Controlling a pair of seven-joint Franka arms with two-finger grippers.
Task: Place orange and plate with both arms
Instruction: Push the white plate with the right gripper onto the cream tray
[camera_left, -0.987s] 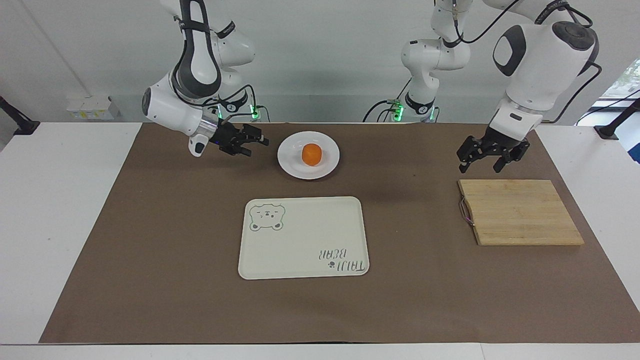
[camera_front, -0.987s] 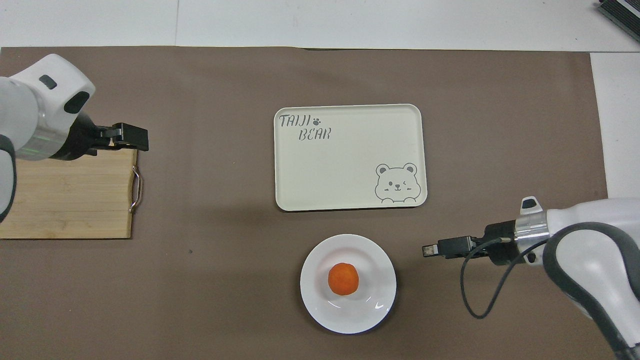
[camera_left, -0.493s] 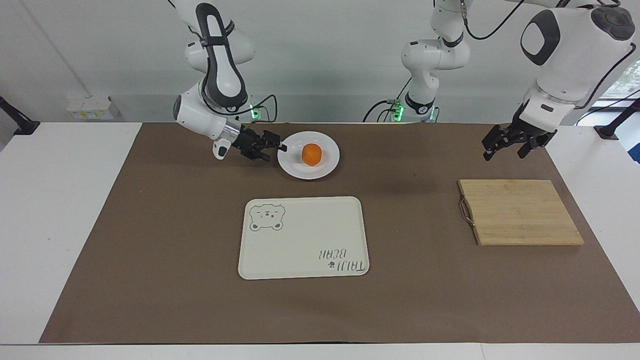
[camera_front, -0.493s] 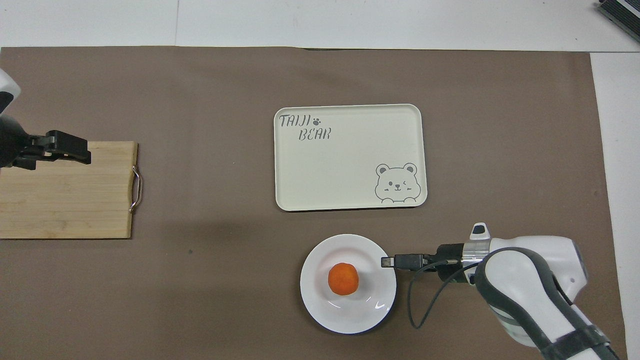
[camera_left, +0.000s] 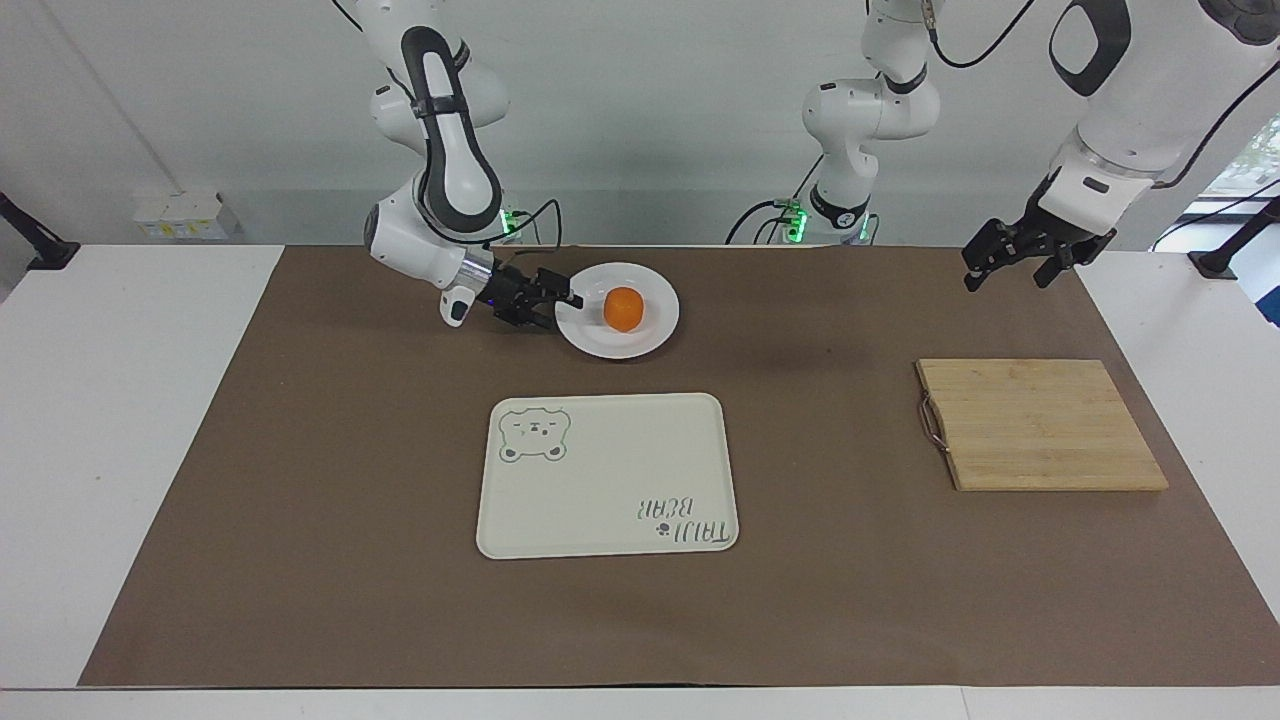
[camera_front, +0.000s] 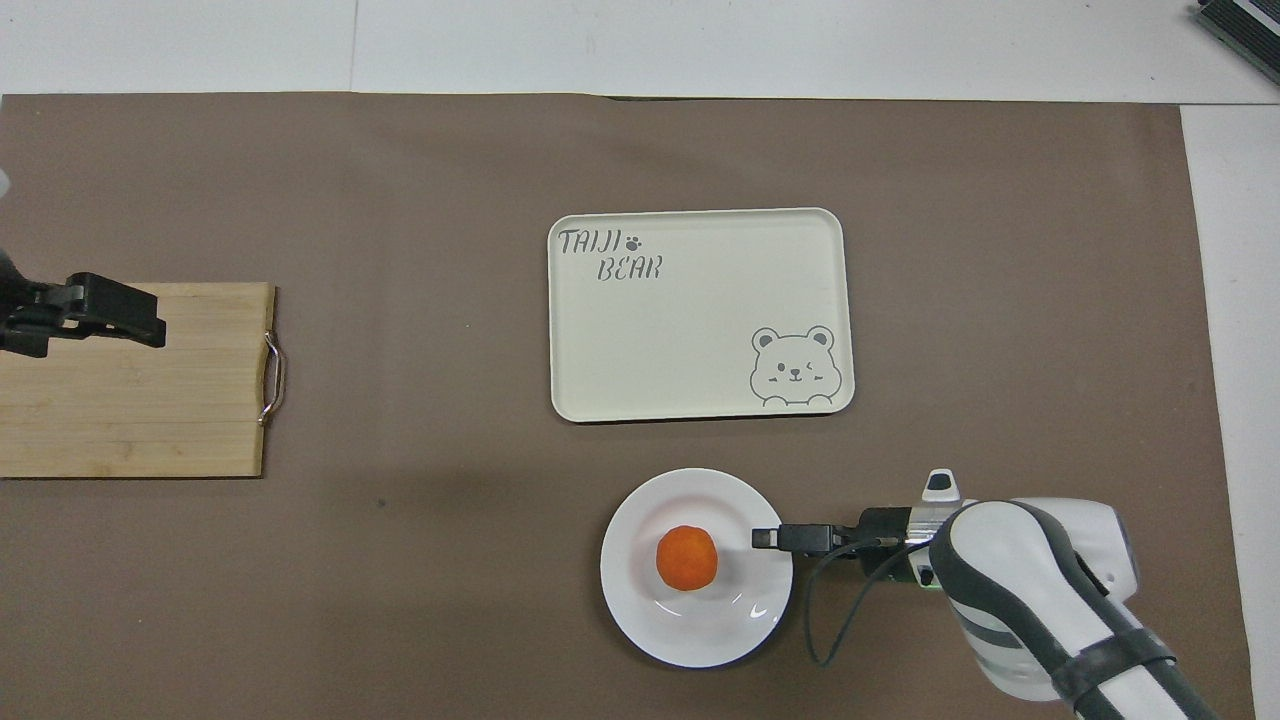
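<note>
Plate-grab step: right gripper (camera_left: 568, 301) straddles rim of glossy white round plate (camera_left: 655, 335), fingers spread, not clenched yet. Small bright-orange fruit (camera_left: 623, 308) sits mid-plate, robots' side of cream bear tray (camera_left: 600, 480). Left gripper (camera_left: 1015, 260) waits, released, nr bamboo board (camera_left: 1040, 425). Next imo: pinch rim, lift level.

Only readable txt: "TAIJI BEAR" in dark letters, w/ a small paw sign after "TAIJI", printed on the cream tray (camera_front: 700, 310) (camera_left: 610, 480). It stands in one corner; a bear face drawing is in the diagonal corner. The tray is apart from the jaws of both grippers. No other label or no. can be read.
</note>
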